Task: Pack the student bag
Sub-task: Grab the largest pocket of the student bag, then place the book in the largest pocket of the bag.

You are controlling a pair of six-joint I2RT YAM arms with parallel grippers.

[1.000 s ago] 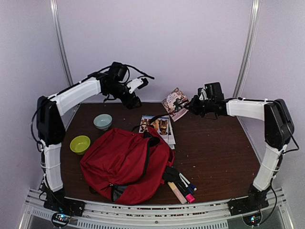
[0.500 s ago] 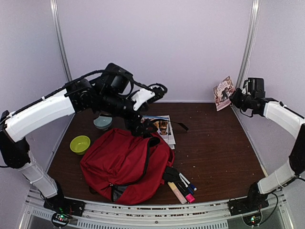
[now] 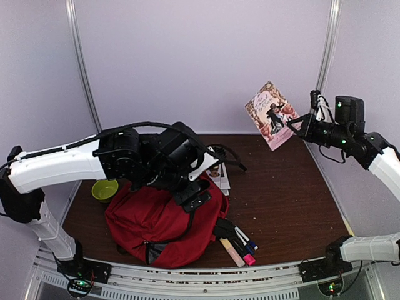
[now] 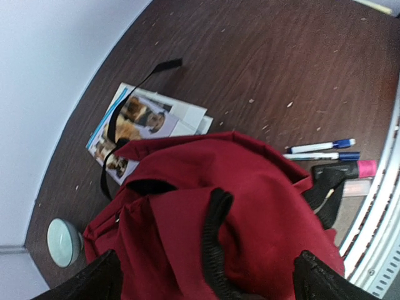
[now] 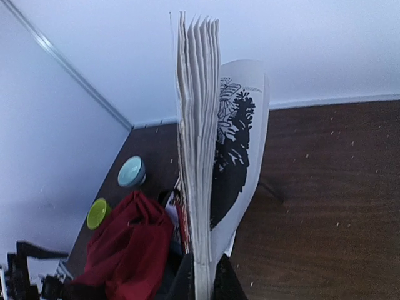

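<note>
The student bag (image 3: 150, 228), a large red backpack, lies slumped on the table's near left; it also shows in the left wrist view (image 4: 262, 206) and the right wrist view (image 5: 128, 250). My left gripper (image 3: 194, 199) hovers just over the bag's top, open wide. Its black fingertips (image 4: 315, 281) straddle a black ribbed zipper edge (image 4: 212, 244) without touching it. My right gripper (image 3: 300, 128) is raised high at the back right, shut on the bottom edge of a thin illustrated booklet (image 3: 270, 114), which stands upright in the right wrist view (image 5: 200, 144).
Photo-covered booklets (image 4: 144, 122) lie behind the bag, with a black strap (image 4: 156, 67) across them. Markers (image 3: 242, 244) and a black pouch sit by the bag's right side. A green bowl (image 3: 103, 189) and a pale blue bowl (image 4: 62, 240) stand at the left.
My left arm swung from the back wall down over the bag and its jaws opened wide. My right arm lifted the booklet up and rightward, away from the table.
</note>
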